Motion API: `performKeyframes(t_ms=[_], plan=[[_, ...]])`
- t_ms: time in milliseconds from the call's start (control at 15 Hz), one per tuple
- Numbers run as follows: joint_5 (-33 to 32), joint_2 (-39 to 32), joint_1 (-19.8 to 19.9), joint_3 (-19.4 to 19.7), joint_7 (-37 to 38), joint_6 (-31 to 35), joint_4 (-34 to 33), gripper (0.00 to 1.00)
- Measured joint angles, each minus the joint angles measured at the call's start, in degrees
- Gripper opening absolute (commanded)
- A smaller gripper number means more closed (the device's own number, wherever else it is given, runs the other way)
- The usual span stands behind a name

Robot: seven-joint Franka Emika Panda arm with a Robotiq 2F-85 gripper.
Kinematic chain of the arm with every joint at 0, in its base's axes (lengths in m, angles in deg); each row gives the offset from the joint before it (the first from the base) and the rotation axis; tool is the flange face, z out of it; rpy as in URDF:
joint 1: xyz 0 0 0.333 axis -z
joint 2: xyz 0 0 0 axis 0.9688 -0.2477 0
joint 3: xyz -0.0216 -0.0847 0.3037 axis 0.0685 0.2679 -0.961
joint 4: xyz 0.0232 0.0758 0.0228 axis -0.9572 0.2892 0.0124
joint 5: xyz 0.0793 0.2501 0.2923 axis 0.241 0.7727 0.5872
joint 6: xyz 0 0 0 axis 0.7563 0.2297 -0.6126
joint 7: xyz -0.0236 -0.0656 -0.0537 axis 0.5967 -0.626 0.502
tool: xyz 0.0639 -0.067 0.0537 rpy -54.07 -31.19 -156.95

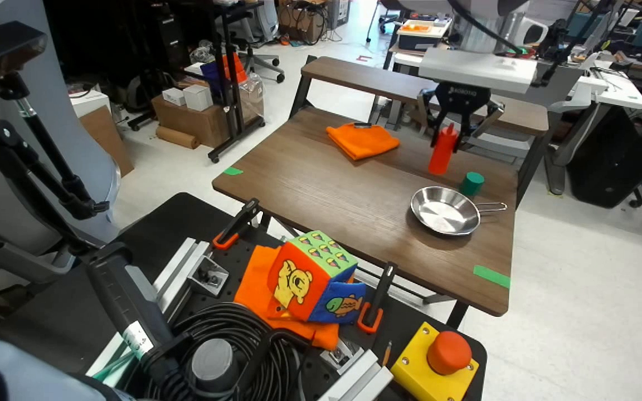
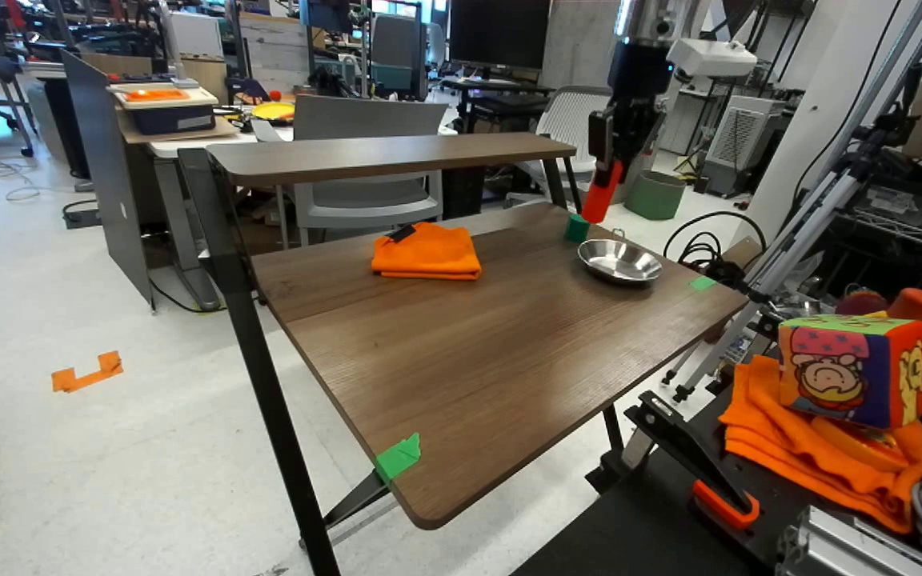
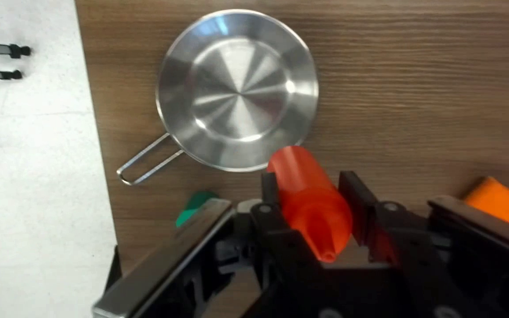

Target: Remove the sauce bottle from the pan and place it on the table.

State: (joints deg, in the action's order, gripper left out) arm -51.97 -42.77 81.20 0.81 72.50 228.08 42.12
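The red sauce bottle is in the air above the brown table. It also shows in an exterior view, slightly tilted, and in the wrist view, nozzle toward the camera. My gripper is shut on the bottle's upper part, one finger on each side; it also shows in the wrist view. The silver pan stands on the table and holds nothing. In the wrist view the pan lies beyond the bottle's base, which overlaps its rim from this angle.
A small green object stands beside the pan, near its handle. A folded orange cloth lies toward the raised back shelf. Green tape marks a table corner. A picture cube sits on the black cart in front.
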Motion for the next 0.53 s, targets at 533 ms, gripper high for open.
performKeyframes(t_ms=[533], plan=[[10.68,4.99,-0.08,-8.60,-4.84,-2.44,3.92,0.13]])
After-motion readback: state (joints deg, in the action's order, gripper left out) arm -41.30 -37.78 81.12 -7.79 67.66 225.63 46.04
